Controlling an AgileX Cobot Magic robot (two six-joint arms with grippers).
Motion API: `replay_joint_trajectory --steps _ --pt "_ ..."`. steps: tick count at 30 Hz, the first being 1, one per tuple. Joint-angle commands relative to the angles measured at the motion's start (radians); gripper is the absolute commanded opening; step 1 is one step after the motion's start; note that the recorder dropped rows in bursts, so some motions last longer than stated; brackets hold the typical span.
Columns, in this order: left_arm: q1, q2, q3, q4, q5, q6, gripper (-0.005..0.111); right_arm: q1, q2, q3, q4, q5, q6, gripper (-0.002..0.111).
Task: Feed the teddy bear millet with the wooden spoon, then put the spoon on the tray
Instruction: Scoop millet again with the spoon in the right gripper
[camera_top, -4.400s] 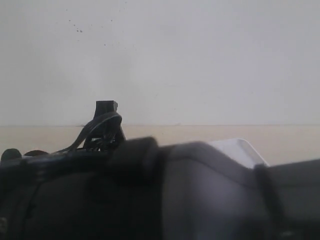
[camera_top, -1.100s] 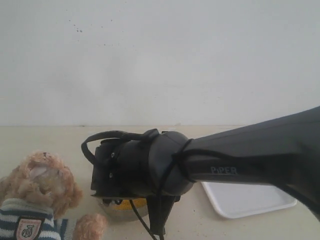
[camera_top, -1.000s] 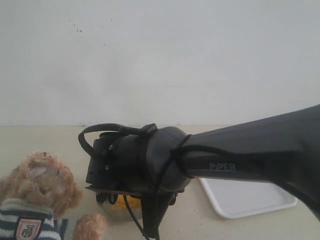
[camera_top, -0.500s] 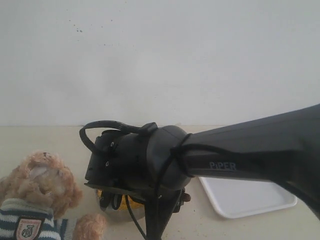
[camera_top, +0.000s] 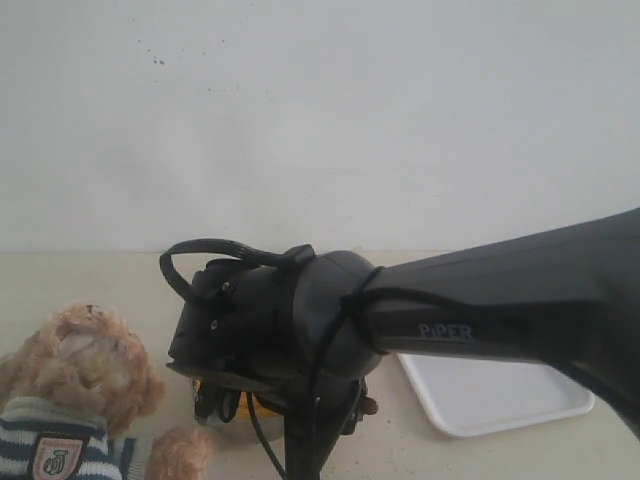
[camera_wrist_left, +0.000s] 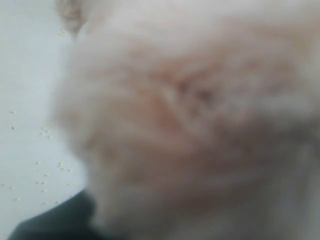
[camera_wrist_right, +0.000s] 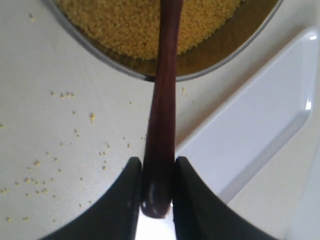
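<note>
The teddy bear (camera_top: 85, 375) sits at the lower left of the exterior view in its striped sweater. Its blurred fur (camera_wrist_left: 190, 110) fills the left wrist view, pressed between the fingers of my left gripper, of which only a dark edge (camera_wrist_left: 50, 225) shows. My right gripper (camera_wrist_right: 159, 190) is shut on the end of the wooden spoon (camera_wrist_right: 164, 90). The handle reaches over the millet (camera_wrist_right: 135, 22) in the steel bowl (camera_wrist_right: 107, 61); the spoon's bowl is out of frame. The right wrist (camera_top: 270, 330) hangs over the bowl (camera_top: 232, 432). The white tray (camera_top: 500, 395) lies to the right.
Loose yellow grains (camera_wrist_right: 65, 94) are scattered on the cream table beside the bowl. The tray's corner (camera_wrist_right: 250, 135) lies close to the bowl's rim. The thick black right arm (camera_top: 520, 300) crosses the exterior view and hides much of the table. A pale wall stands behind.
The right wrist has shifted slightly left and lower over the bowl. Several seconds ago the arm blocked the exterior view. The bear has not moved.
</note>
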Motion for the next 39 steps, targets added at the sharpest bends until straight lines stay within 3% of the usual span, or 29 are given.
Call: replay_joint_trajectory --steps 1,24,39 --pt "0.002 -0.007 0.001 -0.022 0.023 0.008 0.004 -0.003 -0.007 -0.007 0.018 -0.002 0.005 0.003" --pt "0.002 -0.007 0.001 -0.022 0.023 0.008 0.004 -0.009 -0.046 -0.007 0.111 0.029 -0.019 0.003" --pt "0.002 -0.007 0.001 -0.022 0.023 0.008 0.004 -0.09 -0.046 -0.095 0.285 0.046 -0.074 0.003"
